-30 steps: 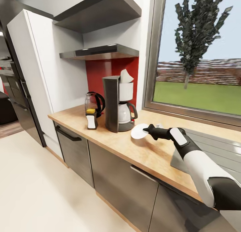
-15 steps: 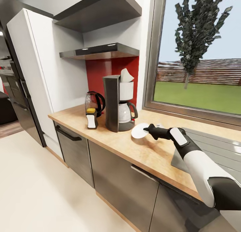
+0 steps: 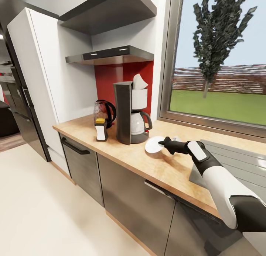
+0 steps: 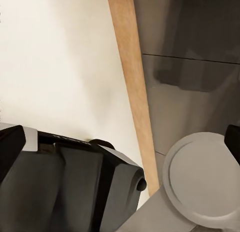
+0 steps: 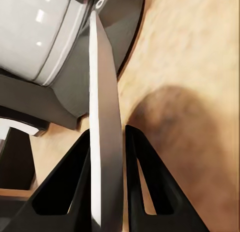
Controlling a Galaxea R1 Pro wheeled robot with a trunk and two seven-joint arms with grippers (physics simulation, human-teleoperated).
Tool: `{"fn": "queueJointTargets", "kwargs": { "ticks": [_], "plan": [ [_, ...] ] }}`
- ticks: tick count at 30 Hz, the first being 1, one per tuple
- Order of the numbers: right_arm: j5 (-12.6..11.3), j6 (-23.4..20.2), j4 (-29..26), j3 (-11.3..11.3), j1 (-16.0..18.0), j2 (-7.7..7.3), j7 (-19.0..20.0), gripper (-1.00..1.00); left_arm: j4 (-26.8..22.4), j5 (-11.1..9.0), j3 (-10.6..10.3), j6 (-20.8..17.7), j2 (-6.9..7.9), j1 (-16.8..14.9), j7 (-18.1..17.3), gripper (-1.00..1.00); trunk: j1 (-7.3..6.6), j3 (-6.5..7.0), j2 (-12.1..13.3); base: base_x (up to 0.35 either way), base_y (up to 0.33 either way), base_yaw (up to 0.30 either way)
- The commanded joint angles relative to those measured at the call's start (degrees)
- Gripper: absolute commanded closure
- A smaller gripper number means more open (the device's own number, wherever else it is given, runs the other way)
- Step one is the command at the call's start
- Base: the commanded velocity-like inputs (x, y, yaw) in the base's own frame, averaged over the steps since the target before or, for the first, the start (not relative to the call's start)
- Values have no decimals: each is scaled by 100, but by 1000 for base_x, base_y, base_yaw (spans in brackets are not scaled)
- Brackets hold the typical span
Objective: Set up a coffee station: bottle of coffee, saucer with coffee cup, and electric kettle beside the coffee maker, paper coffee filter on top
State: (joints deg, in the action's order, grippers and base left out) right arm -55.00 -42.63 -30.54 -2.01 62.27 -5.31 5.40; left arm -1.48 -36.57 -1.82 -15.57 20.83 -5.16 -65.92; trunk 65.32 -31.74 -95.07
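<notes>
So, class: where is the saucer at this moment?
In the head view the saucer is held on edge in the right gripper, just above the kitchen countertop, immediately right of the coffee maker base.

My right end effector (image 3: 163, 142) carries the saucer (image 3: 154, 144) just beside the coffee maker (image 3: 130, 114), whose base blocks that side. Bare worktop (image 3: 159, 167) lies open under and in front of me; the sink (image 3: 229, 165) edge lies under my forearm.
</notes>
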Motion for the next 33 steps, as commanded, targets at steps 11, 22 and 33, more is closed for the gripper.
{"fn": "queueJointTargets", "kwargs": {
  "ticks": [11,22,33],
  "plan": [
    [7,0,261,-20,4,-6,40,100,-1,-34,-20,-60,8,-2,-17,-100,87,-78,-164,0,0,0],
    [7,1,268,-19,4,-6,40,100,-1,-34,-20,-60,9,-2,-25,-100,153,-132,-284,0,0,0],
    [7,1,267,-19,4,-6,40,100,-1,-34,-20,-60,9,-2,-26,-100,175,-150,-324,0,0,0]
  ]
}}
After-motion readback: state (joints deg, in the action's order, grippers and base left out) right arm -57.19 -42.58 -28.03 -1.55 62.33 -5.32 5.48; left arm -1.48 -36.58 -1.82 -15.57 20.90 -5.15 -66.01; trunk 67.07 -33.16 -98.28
